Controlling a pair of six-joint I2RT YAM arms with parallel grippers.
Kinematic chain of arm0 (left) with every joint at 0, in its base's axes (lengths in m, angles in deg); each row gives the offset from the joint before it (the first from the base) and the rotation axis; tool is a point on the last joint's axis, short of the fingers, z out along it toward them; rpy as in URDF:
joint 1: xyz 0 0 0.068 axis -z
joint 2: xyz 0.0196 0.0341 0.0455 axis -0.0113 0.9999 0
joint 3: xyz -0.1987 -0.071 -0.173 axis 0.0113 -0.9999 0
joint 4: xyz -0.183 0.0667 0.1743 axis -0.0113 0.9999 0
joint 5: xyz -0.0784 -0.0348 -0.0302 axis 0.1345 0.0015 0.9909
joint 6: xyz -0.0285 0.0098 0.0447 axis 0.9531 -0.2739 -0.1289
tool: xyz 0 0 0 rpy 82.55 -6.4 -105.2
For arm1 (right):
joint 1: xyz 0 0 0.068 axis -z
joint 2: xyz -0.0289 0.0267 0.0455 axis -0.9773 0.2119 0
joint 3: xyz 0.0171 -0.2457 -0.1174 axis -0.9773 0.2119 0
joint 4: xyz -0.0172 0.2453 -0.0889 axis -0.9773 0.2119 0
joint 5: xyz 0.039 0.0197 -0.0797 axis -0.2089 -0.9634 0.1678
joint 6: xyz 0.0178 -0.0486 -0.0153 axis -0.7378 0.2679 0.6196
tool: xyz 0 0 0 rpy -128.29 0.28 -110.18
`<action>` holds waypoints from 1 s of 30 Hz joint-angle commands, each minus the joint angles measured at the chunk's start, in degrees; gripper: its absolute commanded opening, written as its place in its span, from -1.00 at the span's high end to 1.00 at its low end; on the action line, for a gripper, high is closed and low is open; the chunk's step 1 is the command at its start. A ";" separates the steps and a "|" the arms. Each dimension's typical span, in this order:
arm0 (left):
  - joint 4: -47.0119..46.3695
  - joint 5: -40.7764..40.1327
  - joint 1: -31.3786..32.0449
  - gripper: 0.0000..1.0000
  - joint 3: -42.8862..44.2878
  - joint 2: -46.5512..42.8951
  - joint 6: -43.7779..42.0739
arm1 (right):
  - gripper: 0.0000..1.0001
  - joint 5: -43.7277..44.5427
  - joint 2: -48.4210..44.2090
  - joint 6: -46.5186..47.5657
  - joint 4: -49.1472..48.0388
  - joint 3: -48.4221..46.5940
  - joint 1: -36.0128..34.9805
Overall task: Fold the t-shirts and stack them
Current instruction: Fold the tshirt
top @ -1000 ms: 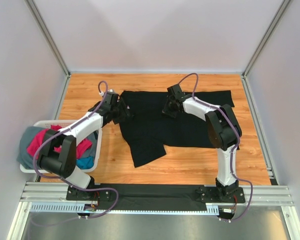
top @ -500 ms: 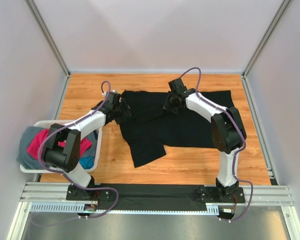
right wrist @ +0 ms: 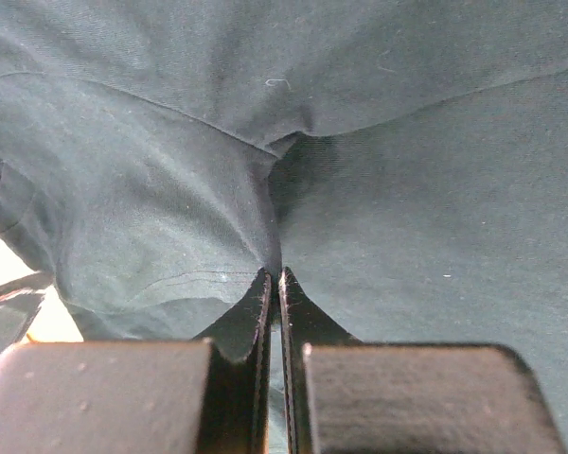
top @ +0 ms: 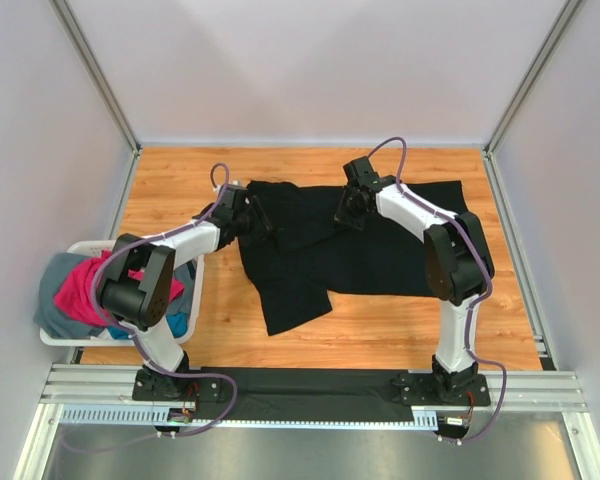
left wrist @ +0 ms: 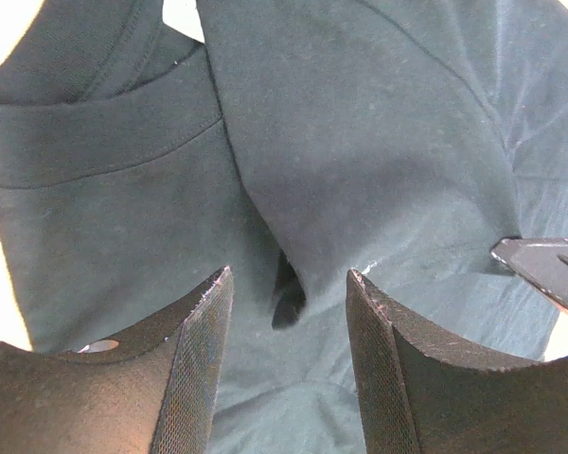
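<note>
1. The black t-shirt (top: 380, 255) lies spread across the wooden table (top: 170, 180). It is mostly flat, with one flap hanging toward the near edge, which suits folding it in place.
2. The right gripper (right wrist: 273, 276) has its jaws together on a pinch of the shirt's cloth near its far edge. The fabric puckers up to the tips, probably so this part can be lifted or pulled taut.
3. The left gripper (left wrist: 286, 284) hovers over the shirt's left part with its jaws apart. A raised ridge of cloth sits between them, and it looks lined up for a grasp that has not yet been made.
4. The white basket (top: 80, 247) at the left edge holds the waiting shirts.
5. Count: one black shirt on the table. In the basket are one pink t-shirt (top: 80, 290), one blue t-shirt (top: 175, 325) and one grey t-shirt (top: 50, 280). There are two grippers and one basket.
</note>
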 commanded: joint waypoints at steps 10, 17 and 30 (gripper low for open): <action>-7.65 2.25 3.68 -0.16 0.97 5.45 4.91 | 0.94 -1.62 3.45 2.47 1.08 -2.94 0.39; -7.92 0.67 4.73 0.64 0.71 6.33 8.68 | 0.92 -1.71 4.77 3.26 1.61 -3.38 0.56; 1.74 -3.11 5.96 0.90 0.10 1.58 18.18 | 0.71 -1.09 6.18 5.81 3.54 -5.84 2.23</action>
